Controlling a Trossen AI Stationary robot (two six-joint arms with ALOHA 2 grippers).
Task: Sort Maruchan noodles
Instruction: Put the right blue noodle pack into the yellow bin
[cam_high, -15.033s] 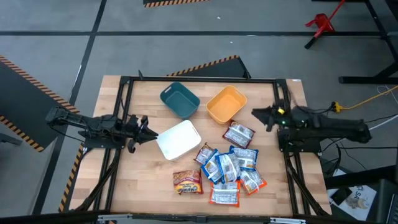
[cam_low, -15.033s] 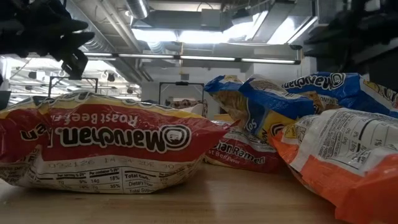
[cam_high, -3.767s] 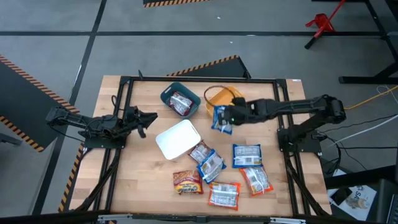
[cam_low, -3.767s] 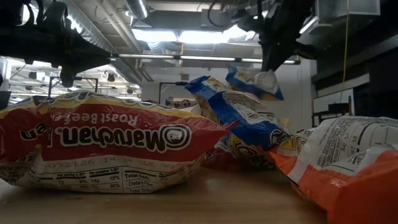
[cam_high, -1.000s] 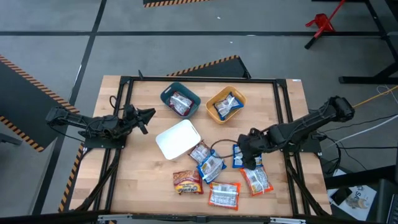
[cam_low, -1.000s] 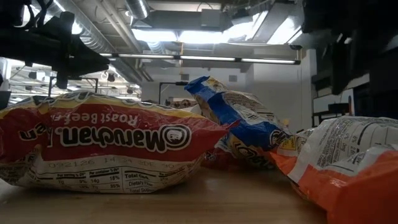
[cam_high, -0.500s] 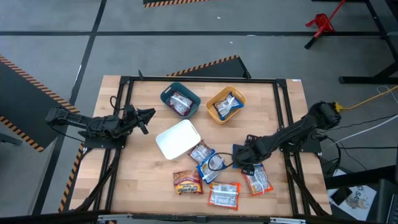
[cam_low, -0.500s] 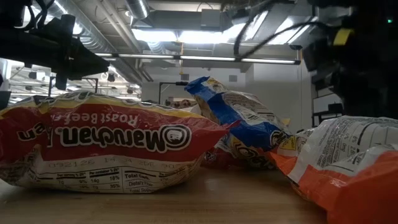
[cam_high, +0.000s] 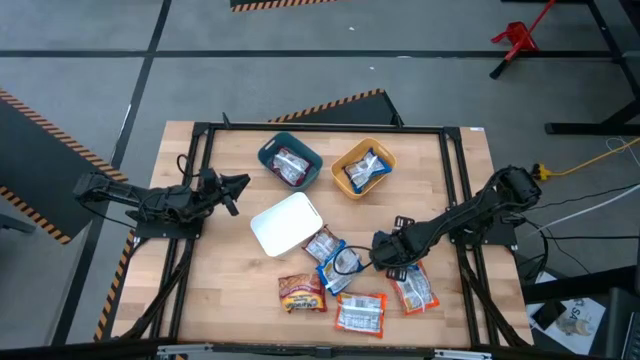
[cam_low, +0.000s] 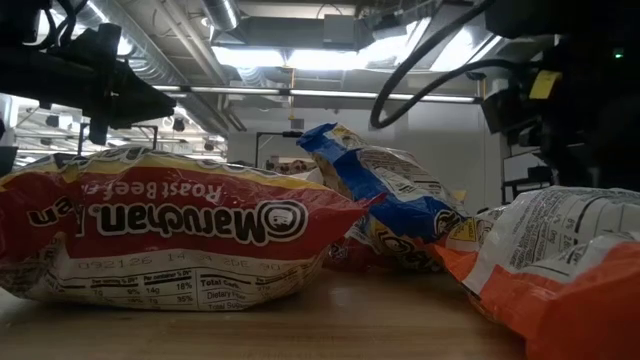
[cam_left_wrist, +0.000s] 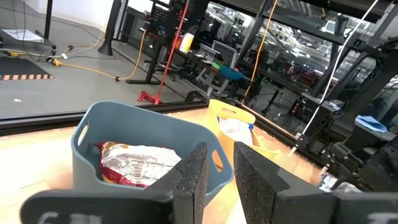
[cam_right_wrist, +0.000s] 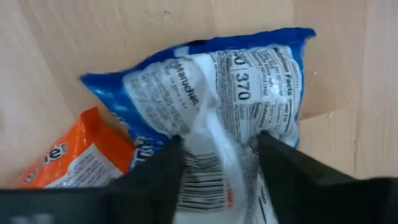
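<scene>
My right gripper (cam_high: 383, 255) is down on a blue-and-white noodle packet (cam_right_wrist: 211, 81) that lies flat on the table's right half. Several more packets lie around it: a blue one (cam_high: 338, 266), a brown-and-white one (cam_high: 322, 243), a roast-beef one (cam_high: 300, 292) and two orange ones (cam_high: 362, 313) (cam_high: 413, 288). One brown packet lies in the teal bin (cam_high: 268, 150), one blue packet in the orange bin (cam_high: 342, 182). My left gripper (cam_high: 236, 185) waits above the table's left side, open by a narrow gap. My right gripper comes at the blue-and-white packet from above, pointing down. One finger (cam_right_wrist: 155, 177) and the other (cam_right_wrist: 292, 168) stand on its printed back face, with a raised fold of wrapper (cam_right_wrist: 214, 146) bunched between them. The packet lies flat on the table.
The white bin (cam_high: 287, 224) stands upside-down between the arms, near the table's middle. In the low view the roast-beef packet (cam_low: 170, 240), a blue packet (cam_low: 390, 200) and an orange packet (cam_low: 550, 270) fill the near table edge. Black frame rails run along the table's sides.
My right gripper has moved a little toward the table's left and come down onto the blue-and-white packet, which now shows less from above. The left arm has moved sideways.
</scene>
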